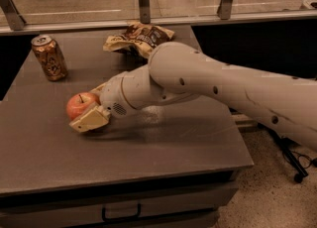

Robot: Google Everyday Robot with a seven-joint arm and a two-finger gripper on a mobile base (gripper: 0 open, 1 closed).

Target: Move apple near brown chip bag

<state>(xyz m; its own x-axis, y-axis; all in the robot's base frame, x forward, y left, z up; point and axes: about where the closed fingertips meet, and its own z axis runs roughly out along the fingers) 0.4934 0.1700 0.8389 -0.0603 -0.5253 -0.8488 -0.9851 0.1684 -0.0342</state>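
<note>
The matt cream plastic tool [86, 114] sits just beside the glossy apple [78, 103] on a smooth matt table [158, 145].
</note>
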